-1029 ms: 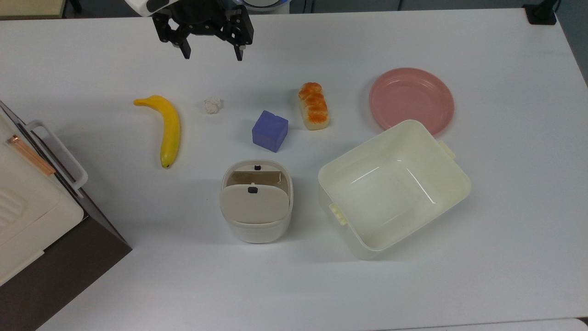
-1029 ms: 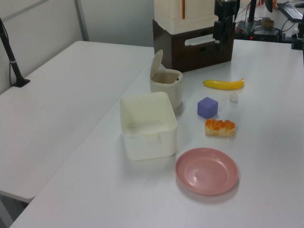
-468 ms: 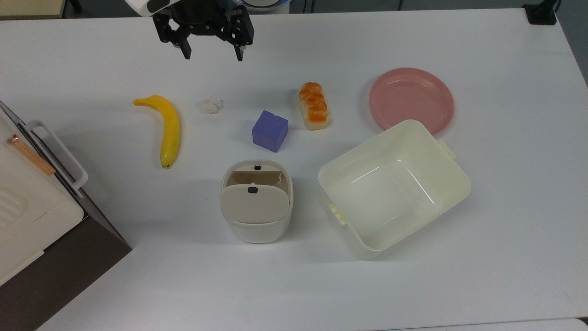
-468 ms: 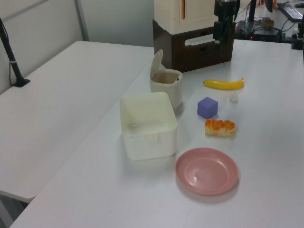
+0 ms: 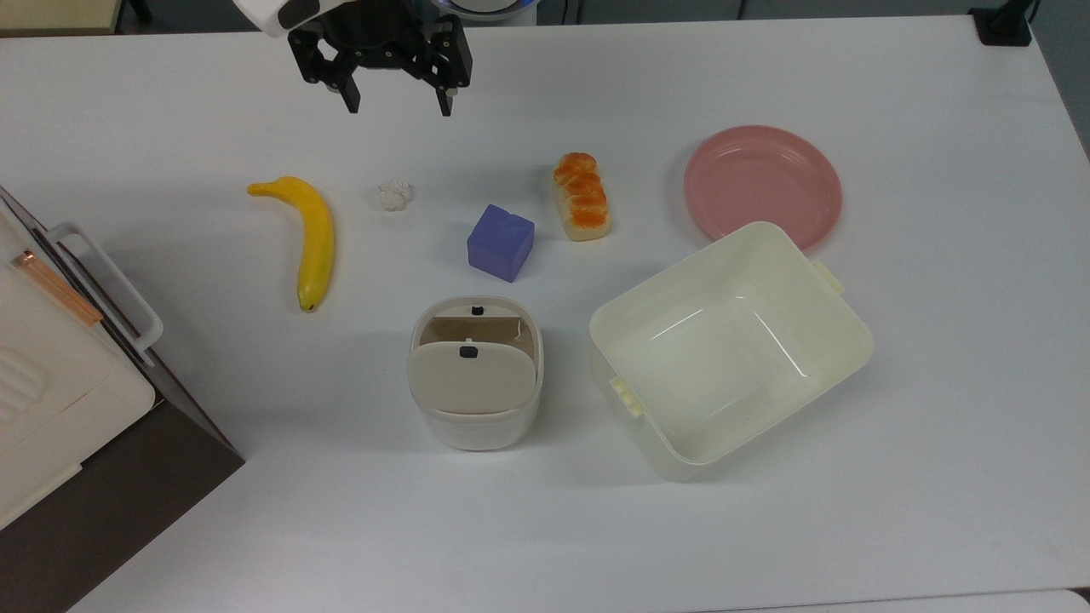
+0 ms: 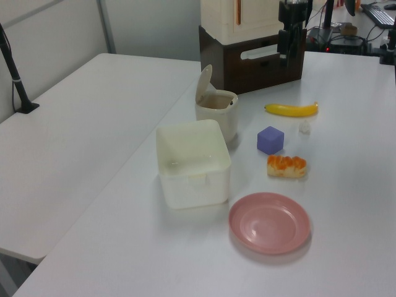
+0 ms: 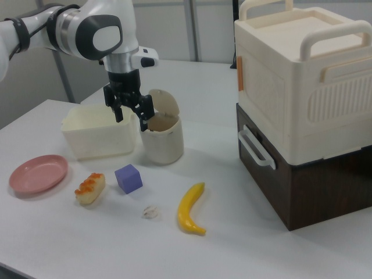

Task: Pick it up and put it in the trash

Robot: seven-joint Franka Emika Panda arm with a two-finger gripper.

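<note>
My gripper [image 5: 397,100] hangs in the air near the far edge of the table [image 5: 937,358] in the top view, fingers [image 5: 349,95] spread wide with nothing between them and nothing touching them. In the right view it [image 7: 130,116] sits above the tabletop, in front of the cream tub [image 7: 96,138] and the trash [image 7: 163,137].

Going left to right across the top view: a brown-and-cream box with a white handle [image 5: 77,366] fills the lower left corner. Next is the banana [image 5: 308,234], lying lengthwise. Just to the top view's right of it, apart from it, lies the paper wad [image 5: 394,195], below my spread fingers and with bare table all round it. It is small, white, crumpled and roughly ball-shaped, and much smaller than the purple cube [image 5: 501,243], which stands near it on the top view's right. Below the cube stands the trash [image 5: 475,375], its beige flap tilted so that a gap shows behind it. Further right come the orange-topped bread loaf [image 5: 582,196], the large tub [image 5: 839,336], which is open-topped, and the pink plate [image 5: 763,186] just behind the tub's far corner.

The table's near strip and right end are bare. In the left view the wad [image 6: 304,127] sits just beside the banana [image 6: 292,109].
</note>
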